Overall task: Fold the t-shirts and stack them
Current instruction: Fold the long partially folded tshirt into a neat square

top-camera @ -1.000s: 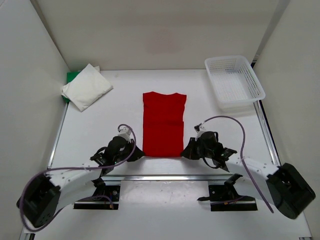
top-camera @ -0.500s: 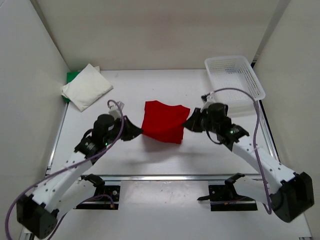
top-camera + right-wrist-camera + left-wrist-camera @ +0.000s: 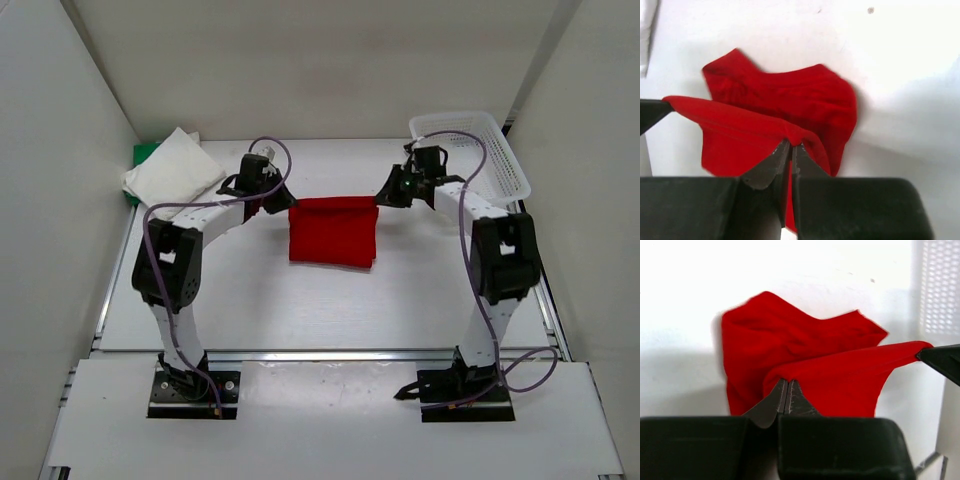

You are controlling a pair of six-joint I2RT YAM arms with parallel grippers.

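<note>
The red t-shirt is held by one edge, stretched taut between the two grippers, with the rest of the cloth lying rumpled on the tabletop below and just in front of them. The left gripper is closed fully on the left corner of that edge, and the right gripper is closed in the same way on the opposite corner. In both wrist views only a thin pinch of fabric is caught at the very fingertips. Risk noted: if the grippers are drawn further apart, a corner is likely to be pulled out of so shallow a grip, and the fold would collapse on one side. If the edge is carried on too far, the lower layer may be dragged along and the fold skewed. The basket stands just behind the right gripper and could be knocked by that wrist. The white t-shirt, with the green t-shirt under it, lies well out to the left of the left gripper. Both arms are reached far out from their bases, forearms turned inward, so that the grippers face each other across the shirt.
</note>
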